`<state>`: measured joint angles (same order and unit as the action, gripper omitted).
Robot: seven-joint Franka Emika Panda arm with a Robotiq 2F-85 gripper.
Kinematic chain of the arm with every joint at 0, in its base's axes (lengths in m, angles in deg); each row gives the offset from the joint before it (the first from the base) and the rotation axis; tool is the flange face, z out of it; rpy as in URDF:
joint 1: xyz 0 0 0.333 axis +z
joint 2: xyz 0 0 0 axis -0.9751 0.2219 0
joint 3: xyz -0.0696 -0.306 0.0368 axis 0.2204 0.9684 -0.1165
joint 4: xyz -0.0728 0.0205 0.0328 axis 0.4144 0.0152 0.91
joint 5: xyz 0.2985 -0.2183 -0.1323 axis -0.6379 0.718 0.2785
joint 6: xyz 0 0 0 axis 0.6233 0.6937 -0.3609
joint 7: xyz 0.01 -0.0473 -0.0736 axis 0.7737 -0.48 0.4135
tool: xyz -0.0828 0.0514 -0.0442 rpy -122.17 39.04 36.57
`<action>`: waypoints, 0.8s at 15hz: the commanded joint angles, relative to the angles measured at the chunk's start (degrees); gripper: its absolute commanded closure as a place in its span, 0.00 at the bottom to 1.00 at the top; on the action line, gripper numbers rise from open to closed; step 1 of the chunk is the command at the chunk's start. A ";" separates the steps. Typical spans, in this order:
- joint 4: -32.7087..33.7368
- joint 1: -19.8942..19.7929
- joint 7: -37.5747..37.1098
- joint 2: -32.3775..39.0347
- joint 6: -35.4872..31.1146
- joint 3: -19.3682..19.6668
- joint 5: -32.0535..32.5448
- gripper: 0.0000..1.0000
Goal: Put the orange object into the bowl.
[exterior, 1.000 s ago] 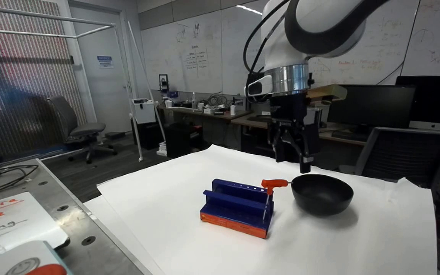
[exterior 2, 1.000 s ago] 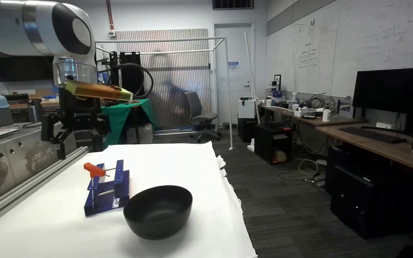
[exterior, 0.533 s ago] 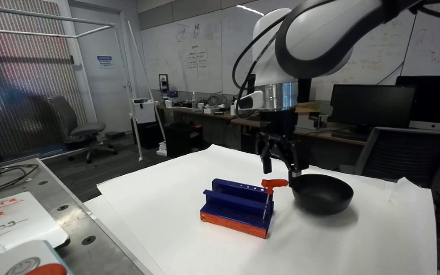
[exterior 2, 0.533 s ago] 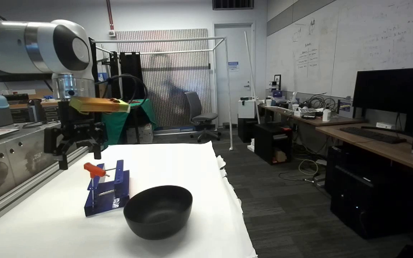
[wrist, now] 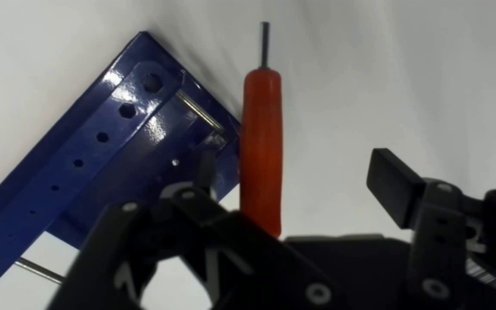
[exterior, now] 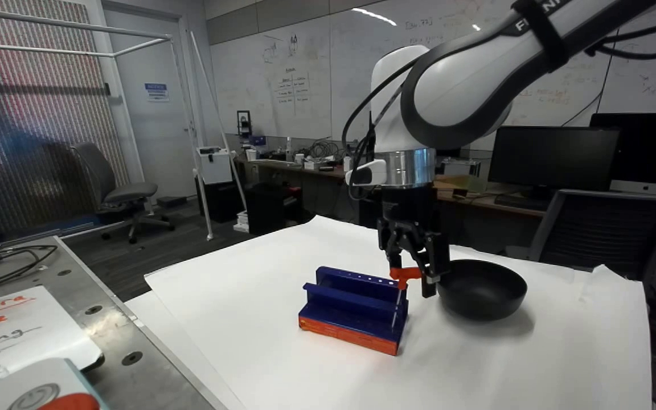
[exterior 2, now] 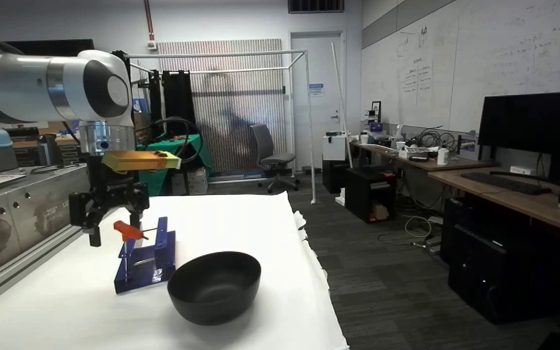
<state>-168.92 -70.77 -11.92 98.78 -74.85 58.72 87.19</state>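
Wrist view gives best look: gripper (wrist: 297, 178) has jaws spread wide, nothing gripped, handle of orange hex key (wrist: 261, 146) showing between fingers. Same view shows row of hex holes (wrist: 102, 137) along blue stand (wrist: 114, 125). Both exterior views add key's shaft, upright at stand's end. Bowl (exterior 2: 214, 308) sits well apart from gripper in an exterior view, though finger (exterior: 429, 288) overlaps its left rim in an exterior view. Room-wise, white sheet (exterior: 237, 319) stretches wide left and near of stand. Edges, in an exterior view: metal rail (exterior 2: 17, 270) along left, ragged paper edge right, near bowl.
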 commanded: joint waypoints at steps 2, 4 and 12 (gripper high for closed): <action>1.11 -0.87 0.34 1.06 -0.93 -0.70 0.41 0.51; 1.26 -0.99 0.43 1.16 -0.69 -0.73 0.28 0.66; 2.20 -1.15 -0.48 0.68 0.62 -0.57 0.44 0.91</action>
<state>-168.37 -71.26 -11.92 99.60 -75.32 58.72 87.19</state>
